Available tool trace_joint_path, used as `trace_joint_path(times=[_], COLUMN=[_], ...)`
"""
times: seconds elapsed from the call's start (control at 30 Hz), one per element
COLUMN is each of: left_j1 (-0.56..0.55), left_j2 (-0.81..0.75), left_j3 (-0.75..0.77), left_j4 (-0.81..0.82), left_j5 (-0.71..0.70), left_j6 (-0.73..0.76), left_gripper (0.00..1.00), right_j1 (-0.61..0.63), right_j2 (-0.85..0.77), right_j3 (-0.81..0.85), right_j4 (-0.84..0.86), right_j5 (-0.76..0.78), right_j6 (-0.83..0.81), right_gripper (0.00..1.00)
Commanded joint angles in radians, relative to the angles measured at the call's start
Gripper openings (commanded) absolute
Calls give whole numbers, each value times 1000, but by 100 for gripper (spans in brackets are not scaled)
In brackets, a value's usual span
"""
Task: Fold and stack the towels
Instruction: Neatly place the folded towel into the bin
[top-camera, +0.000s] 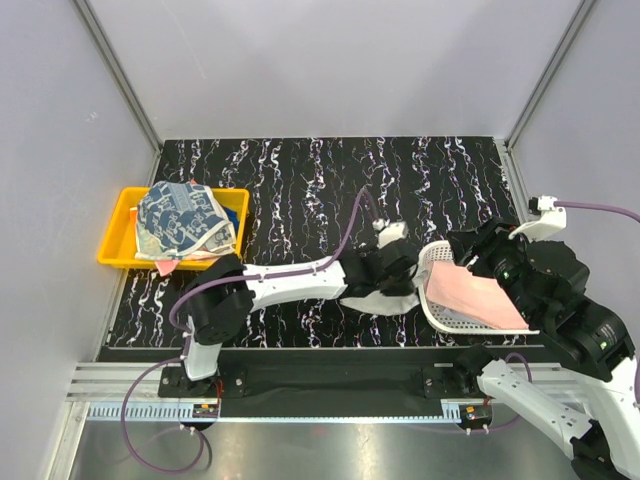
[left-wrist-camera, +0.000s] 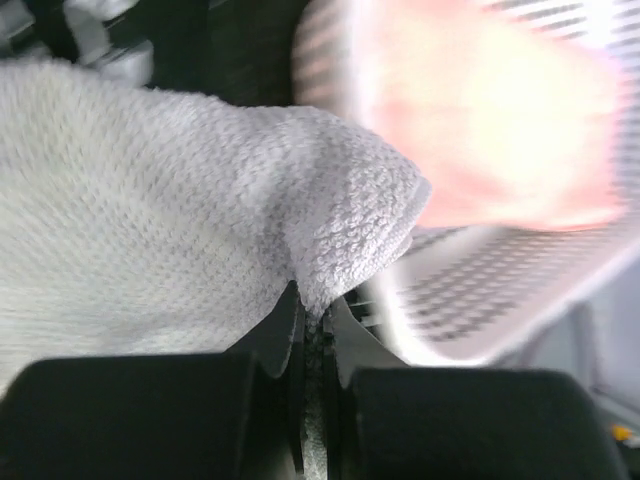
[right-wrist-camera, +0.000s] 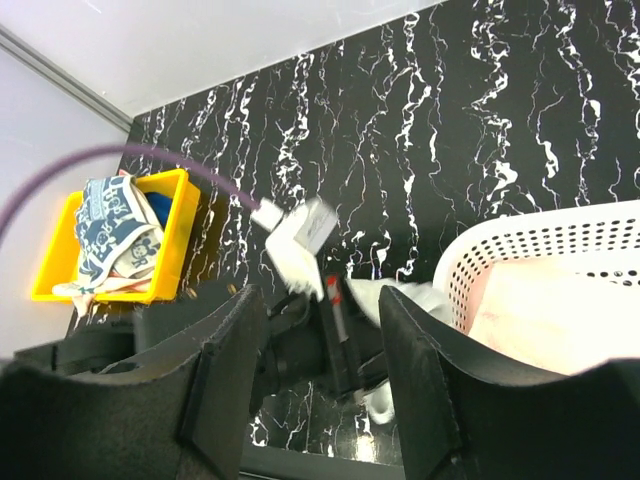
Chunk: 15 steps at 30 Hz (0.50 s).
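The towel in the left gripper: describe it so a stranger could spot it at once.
On the black marbled table, find the white mesh basket at the near right. Just left of its rim lies a whitish towel, its edge pinched by the left gripper. It is plain, unlike the pink towel in the basket and the blue-patterned towels in the yellow tray.

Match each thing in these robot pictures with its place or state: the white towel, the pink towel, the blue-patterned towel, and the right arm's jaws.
Things
1. white towel
2. pink towel
3. blue-patterned towel
4. right jaws

Places or states
A. lying in the white basket
B. open, holding nothing
C. on the pile in the yellow tray
D. pinched in the shut left jaws

Pairs: 1-D, 2-A, 3-C, 4-B
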Motion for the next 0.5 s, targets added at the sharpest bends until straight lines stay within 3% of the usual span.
trace_joint_path(times=[0.0, 0.37, 0.47], left_j1=[-4, -15, -15], left_j2=[46, 338, 379], left_j3=[195, 643, 693], left_j4=[60, 11, 43], left_j5=[51, 198, 235], left_j6=[-1, 53, 27], left_gripper=[0, 0, 0], right_j1=[0, -2, 0], right_j2=[-6, -55, -58], right_j3=[48, 108, 116], right_j4=[-17, -15, -15], right_j5=[39, 64, 64], right_j6=[-17, -25, -34], right_gripper=[58, 57, 58])
